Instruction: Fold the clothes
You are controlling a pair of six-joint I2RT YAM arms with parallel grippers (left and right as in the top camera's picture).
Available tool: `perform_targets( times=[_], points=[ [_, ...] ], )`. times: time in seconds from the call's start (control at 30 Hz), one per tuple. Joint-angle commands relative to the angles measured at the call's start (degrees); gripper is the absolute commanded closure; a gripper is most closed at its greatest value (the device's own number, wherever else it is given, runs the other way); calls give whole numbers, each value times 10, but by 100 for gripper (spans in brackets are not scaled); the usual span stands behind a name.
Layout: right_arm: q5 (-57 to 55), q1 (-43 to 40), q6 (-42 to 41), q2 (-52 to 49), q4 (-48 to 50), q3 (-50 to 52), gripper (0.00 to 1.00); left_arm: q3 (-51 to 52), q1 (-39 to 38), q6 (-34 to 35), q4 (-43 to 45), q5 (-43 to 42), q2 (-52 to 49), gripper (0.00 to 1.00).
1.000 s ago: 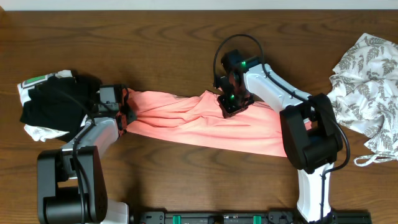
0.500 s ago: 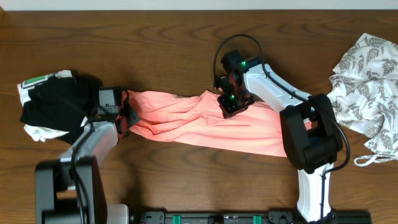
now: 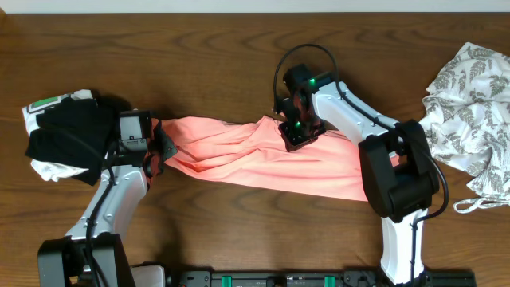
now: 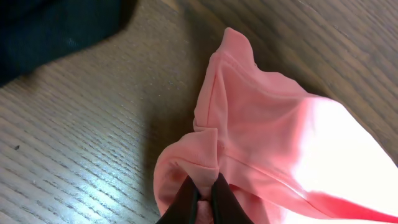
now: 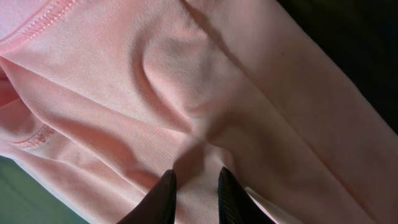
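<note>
A: Overhead: pink T-shirt (image 3: 239,155) lies bunched across the table (image 3: 199,56) centre, running 9 to 3 o'clock. Left gripper (image 3: 159,151) is at its 9 o'clock end. Right gripper (image 3: 293,131) sits on a raised ridge near 12.
B: Other garments?
A: Black-and-white bundle (image 3: 68,131) at far 9, leaf-print garment (image 3: 470,104) at 2.
B: Left wrist?
A: Fingers (image 4: 186,202) closed tight, pinching a fold of T-shirt edge. Bundle at 11 o'clock.
B: Right wrist?
A: Fingers (image 5: 163,196) narrowly apart, T-shirt fabric beneath them.
</note>
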State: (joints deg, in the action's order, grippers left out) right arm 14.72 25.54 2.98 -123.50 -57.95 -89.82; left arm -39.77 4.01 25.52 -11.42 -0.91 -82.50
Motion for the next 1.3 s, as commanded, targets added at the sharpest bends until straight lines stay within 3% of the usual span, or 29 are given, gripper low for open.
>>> perform_targets(
  times=[0.0, 0.07, 0.1, 0.27, 0.77, 1.27],
  points=[
    [1, -8, 5, -2, -1, -4, 78, 2, -2, 1, -2, 1, -2, 83],
    [1, -8, 5, -2, -1, -4, 78, 2, -2, 1, -4, 0, -6, 55],
    [1, -8, 5, -2, -1, -4, 78, 2, -2, 1, -4, 1, -9, 49],
    [1, -8, 5, -2, -1, -4, 78, 2, -2, 1, -1, 1, -35, 41],
    [0, -8, 5, -3, -1, -4, 77, 2, -2, 1, 48, 59, -88, 39],
    [1, -8, 5, -2, -1, -4, 77, 2, -2, 1, 94, 50, -143, 38]
  ],
)
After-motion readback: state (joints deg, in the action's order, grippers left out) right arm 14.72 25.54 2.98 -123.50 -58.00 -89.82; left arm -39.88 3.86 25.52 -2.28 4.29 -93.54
